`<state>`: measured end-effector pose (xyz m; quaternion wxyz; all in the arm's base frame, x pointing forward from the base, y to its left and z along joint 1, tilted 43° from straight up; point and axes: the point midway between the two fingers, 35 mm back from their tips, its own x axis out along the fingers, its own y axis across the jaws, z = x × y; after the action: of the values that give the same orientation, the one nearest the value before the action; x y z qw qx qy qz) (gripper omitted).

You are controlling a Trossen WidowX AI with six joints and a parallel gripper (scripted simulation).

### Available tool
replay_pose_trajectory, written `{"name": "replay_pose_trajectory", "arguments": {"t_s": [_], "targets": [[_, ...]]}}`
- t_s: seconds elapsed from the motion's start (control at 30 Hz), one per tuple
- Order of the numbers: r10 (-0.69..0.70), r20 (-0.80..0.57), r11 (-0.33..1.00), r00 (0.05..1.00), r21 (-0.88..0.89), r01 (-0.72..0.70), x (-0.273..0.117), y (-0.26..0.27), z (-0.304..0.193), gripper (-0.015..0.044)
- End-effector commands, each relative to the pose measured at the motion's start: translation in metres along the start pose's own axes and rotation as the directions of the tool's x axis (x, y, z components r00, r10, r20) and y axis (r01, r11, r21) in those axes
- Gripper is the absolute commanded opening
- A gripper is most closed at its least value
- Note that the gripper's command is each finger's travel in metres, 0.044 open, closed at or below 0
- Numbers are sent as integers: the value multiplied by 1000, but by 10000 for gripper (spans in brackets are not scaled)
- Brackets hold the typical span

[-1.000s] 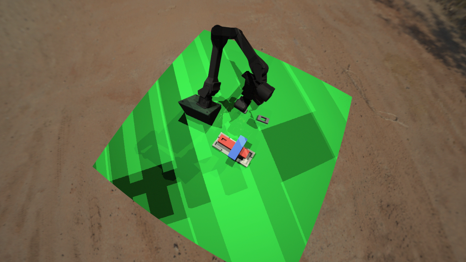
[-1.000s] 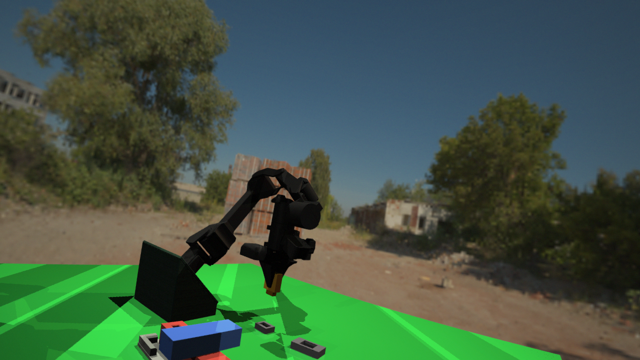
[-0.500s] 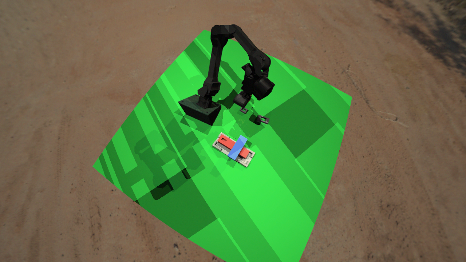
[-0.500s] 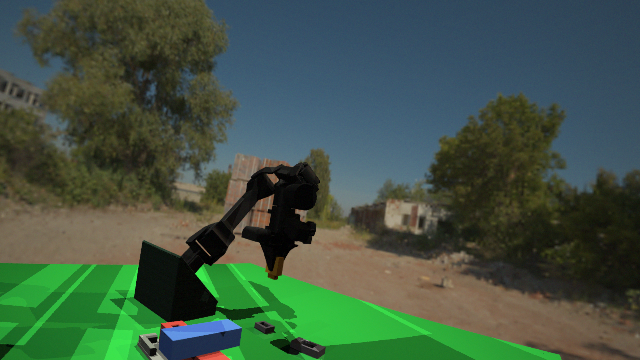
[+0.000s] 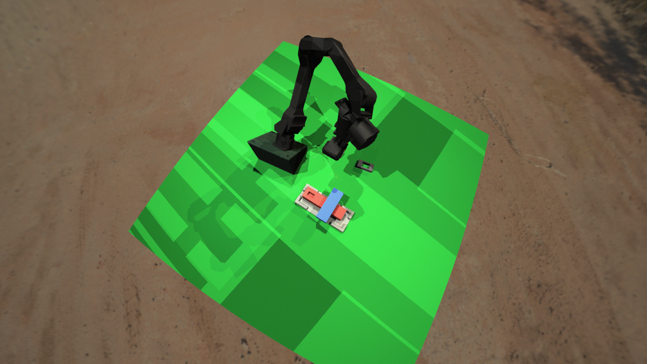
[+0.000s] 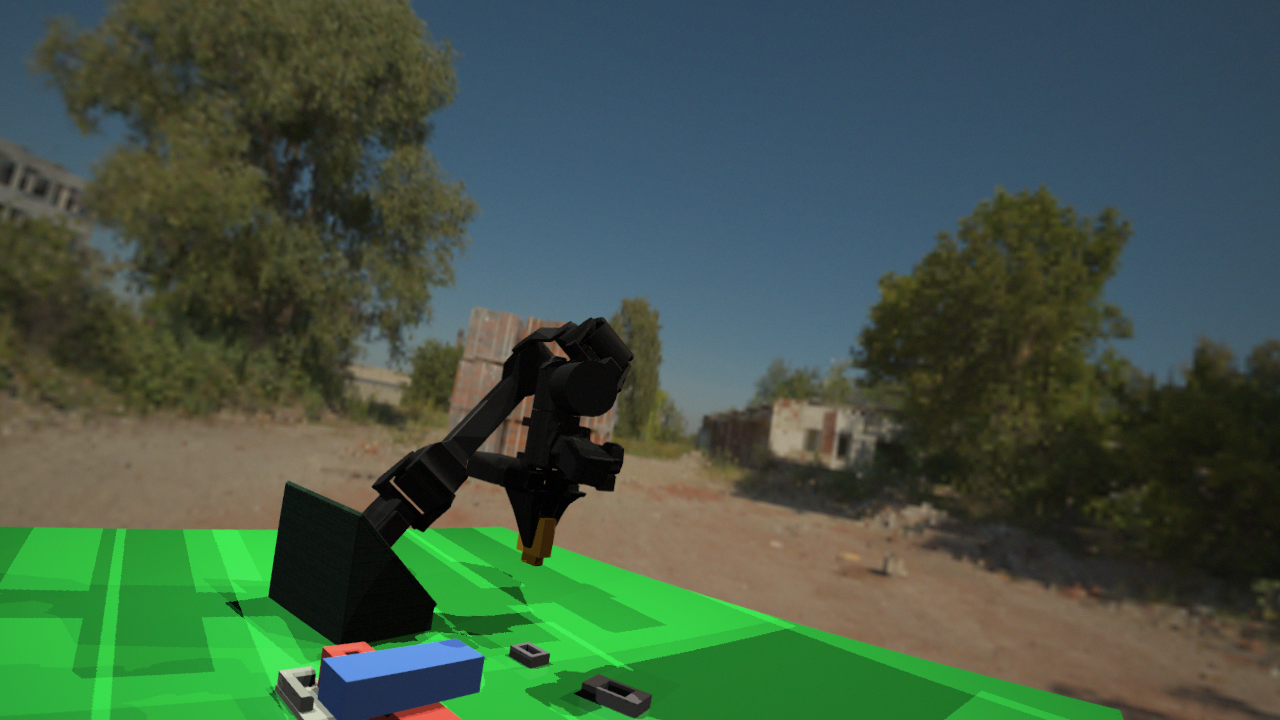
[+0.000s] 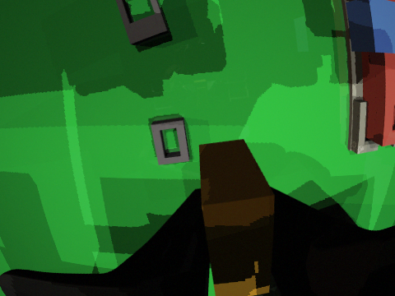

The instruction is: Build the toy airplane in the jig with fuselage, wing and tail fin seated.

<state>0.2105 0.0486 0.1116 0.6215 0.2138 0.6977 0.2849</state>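
Note:
My gripper [image 6: 535,535] [image 7: 227,196] is shut on the orange-brown tail fin [image 6: 543,539] [image 7: 239,215] and holds it upright above the mat, tab downward. The fingertips are hidden in the top view. The red fuselage [image 5: 319,199] [image 6: 344,647] [image 7: 375,94] lies in the off-white jig cradle [image 5: 304,205] [image 6: 299,694] [image 7: 360,123]; its small tail socket shows open. The blue wing [image 5: 330,206] [image 6: 402,677] [image 7: 383,25] lies across the top of the fuselage; its tab is hidden beneath. The fin is well away from the jig.
A small grey rectangular holder [image 6: 529,661] [image 7: 158,141] stands empty on the green mat near the gripper. A larger grey holder [image 5: 370,168] [image 6: 629,702] [image 7: 146,29] is also empty. The dark arm base [image 5: 280,158] [image 6: 331,573] stands behind the jig.

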Motion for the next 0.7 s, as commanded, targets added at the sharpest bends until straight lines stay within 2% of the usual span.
{"name": "replay_pose_trajectory", "arguments": {"t_s": [0.0, 0.27, 0.67], "targets": [[-8, -2, 1000, 1000, 1, 8, 2, -15, 4, 0], [-19, -39, 997, 999, 70, 21, 7, -33, -3, 0], [-21, -41, 997, 999, 74, 24, 12, -67, 1, 0]]}}
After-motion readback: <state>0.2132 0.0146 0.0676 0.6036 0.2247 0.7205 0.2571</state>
